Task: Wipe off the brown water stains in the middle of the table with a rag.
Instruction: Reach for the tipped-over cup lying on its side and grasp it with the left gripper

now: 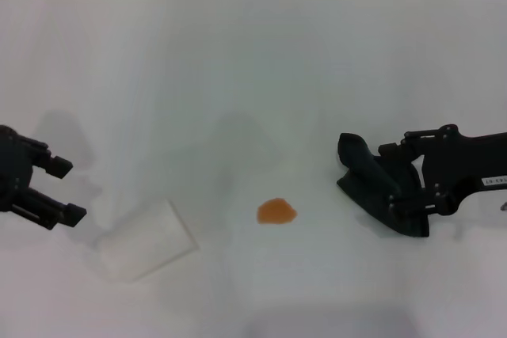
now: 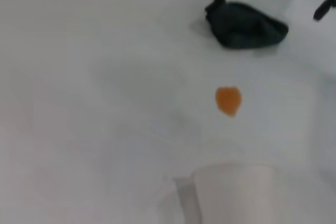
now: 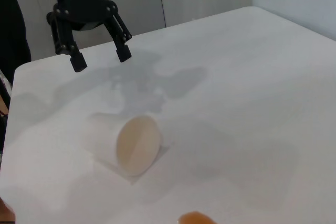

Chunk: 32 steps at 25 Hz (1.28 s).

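On white table [image 1: 253, 77]: brown stain [image 1: 276, 211], rag [image 1: 372, 184].

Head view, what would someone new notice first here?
Probably the orange-brown stain at mid-table, the one spot of colour on plain white. To its right the right gripper is at the dark rag. To the stain's left a pale cup lies on its side, with the left gripper open at the table's left edge.

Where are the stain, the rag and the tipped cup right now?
brown water stains [image 1: 276, 211], head view, centre of the blot.
rag [image 2: 245, 27], left wrist view, middle of the bunched cloth.
cup [image 3: 137, 146], right wrist view, its open mouth, lying on its side.
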Available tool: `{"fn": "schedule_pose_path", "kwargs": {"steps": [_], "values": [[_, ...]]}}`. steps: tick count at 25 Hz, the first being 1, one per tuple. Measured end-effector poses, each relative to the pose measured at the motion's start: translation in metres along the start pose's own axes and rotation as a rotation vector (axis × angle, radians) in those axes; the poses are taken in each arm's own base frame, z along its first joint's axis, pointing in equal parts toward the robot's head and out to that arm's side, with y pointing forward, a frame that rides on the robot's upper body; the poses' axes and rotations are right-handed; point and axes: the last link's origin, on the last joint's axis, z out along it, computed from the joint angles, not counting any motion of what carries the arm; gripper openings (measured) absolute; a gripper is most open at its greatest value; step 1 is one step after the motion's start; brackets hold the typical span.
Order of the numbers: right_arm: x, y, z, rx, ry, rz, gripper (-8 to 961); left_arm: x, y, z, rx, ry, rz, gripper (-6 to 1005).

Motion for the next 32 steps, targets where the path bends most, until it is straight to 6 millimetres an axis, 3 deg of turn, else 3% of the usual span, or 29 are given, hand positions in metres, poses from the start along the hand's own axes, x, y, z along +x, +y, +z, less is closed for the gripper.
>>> {"fn": "schedule_pose_path", "kwargs": {"steps": [6,14,32], "values": [[0.0,-0.001,0.002,0.009,-0.001,-0.001,765,0.025,-0.001,0.01,0.002,-0.122,0.049,880],[-0.002,-0.001,0.006,0.013,0.001,-0.01,765,0.039,0.004,0.026,-0.015,-0.148,0.076,880],[-0.003,0.005,0.004,-0.021,0.001,-0.015,765,0.035,0.012,0.041,-0.04,-0.254,0.036,879]]}}
